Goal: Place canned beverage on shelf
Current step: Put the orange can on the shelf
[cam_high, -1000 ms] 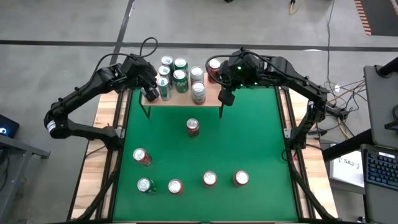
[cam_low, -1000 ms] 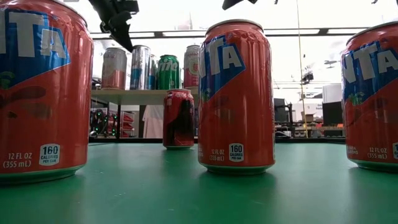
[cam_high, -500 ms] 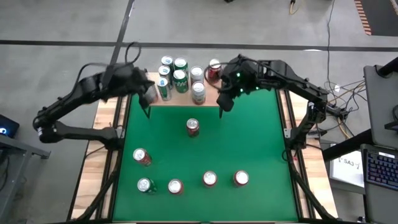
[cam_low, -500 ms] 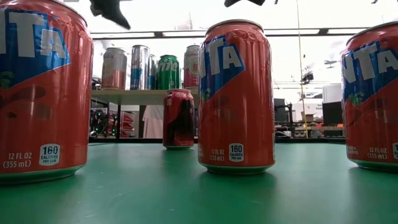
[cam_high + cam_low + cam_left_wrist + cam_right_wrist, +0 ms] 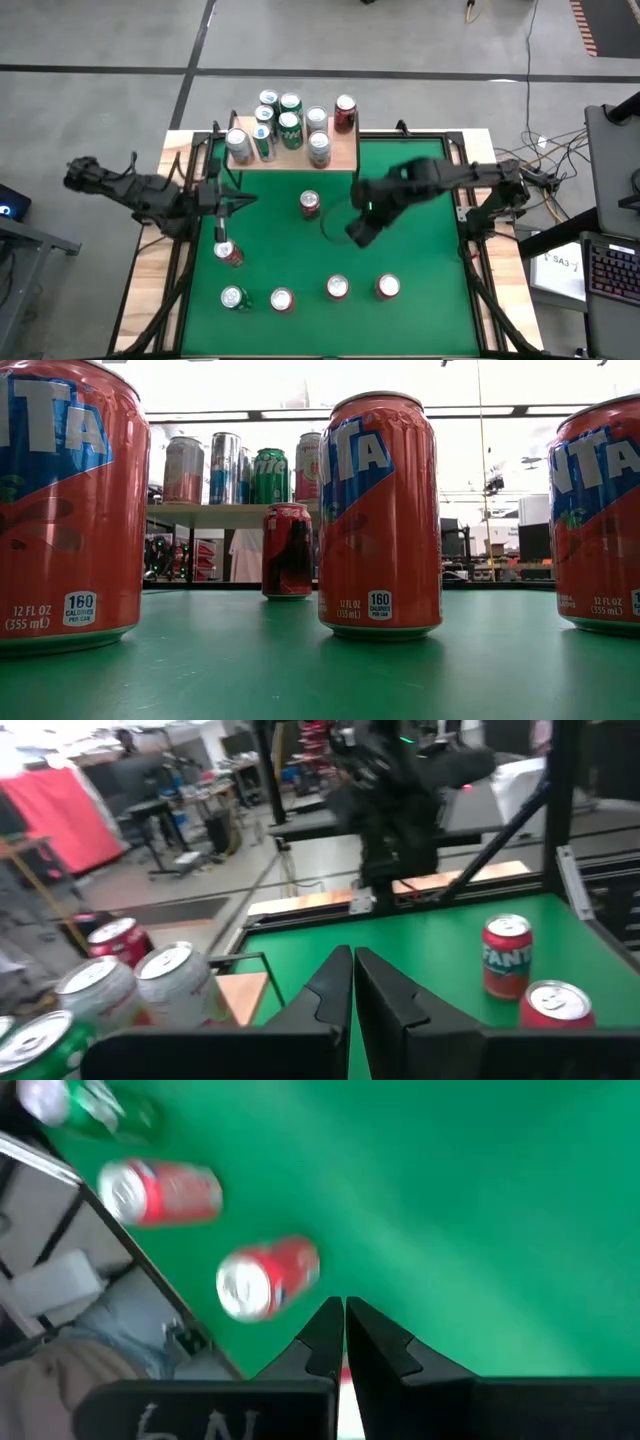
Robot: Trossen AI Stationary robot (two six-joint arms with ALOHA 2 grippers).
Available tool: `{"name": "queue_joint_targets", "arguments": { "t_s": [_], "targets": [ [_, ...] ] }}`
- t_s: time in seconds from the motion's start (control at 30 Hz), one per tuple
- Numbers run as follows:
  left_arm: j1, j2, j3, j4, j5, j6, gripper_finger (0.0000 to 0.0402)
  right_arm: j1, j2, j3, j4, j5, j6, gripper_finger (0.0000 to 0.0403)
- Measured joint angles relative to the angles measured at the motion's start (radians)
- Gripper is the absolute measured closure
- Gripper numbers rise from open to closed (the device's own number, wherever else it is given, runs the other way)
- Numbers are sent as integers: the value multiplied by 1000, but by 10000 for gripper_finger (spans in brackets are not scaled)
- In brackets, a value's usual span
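The small light-wood shelf on thin black legs (image 5: 292,152) stands at the far edge of the green table top (image 5: 420,200), and nine cans stand upright on it: silver, green and blue ones clustered together, plus a dark red can (image 5: 345,112) at its right far corner. Six more cans stand on the green surface. One red can (image 5: 310,205) stands alone just in front of the shelf, another red can (image 5: 228,252) stands toward the left side, and a near row holds a green-topped can (image 5: 234,297) and three red orange-soda cans (image 5: 335,288). The left gripper (image 5: 222,205) hangs over the table's left edge, beside the shelf's left front leg and just behind the left-side red can; its dark fingers (image 5: 335,982) are pressed together and carry nothing. The right gripper (image 5: 360,230) hovers over the middle of the table, to the right of and slightly nearer than the lone red can, well apart from the shelf; its jaws are likewise pressed together and empty, pointing down at the green surface with red cans lying off to one side in its wrist view. No can is between either pair of jaws. From table height, the large red orange-soda cans (image 5: 382,515) fill the foreground, with the lone red can and the shelf's cans behind them.
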Motion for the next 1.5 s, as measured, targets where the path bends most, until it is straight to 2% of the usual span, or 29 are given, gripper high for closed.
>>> {"name": "queue_joint_targets", "arguments": {
  "t_s": [0.07,0.13,0.27,0.57,0.77,1.1,1.3,1.5],
  "targets": [
    [-71,0,-5,1,-101,5,402,53,0,-42,-7,-14,100,394],
    [-127,4,-5,2,-154,16,402,107,0,-81,-8,-41,177,394],
    [-180,18,-5,3,-160,27,402,212,0,-157,-10,-51,330,394],
    [-184,57,-6,9,-162,27,402,375,0,-252,-6,-48,558,394],
    [-184,86,-6,9,-162,27,402,425,0,-278,-1,-48,622,394],
    [-184,97,-6,8,-162,27,402,422,0,-288,1,-36,702,390],
    [-184,87,-6,8,-162,38,402,422,0,-289,0,12,703,336],
    [-184,63,-6,14,-257,54,402,420,0,-289,0,16,727,229]
  ]
}}
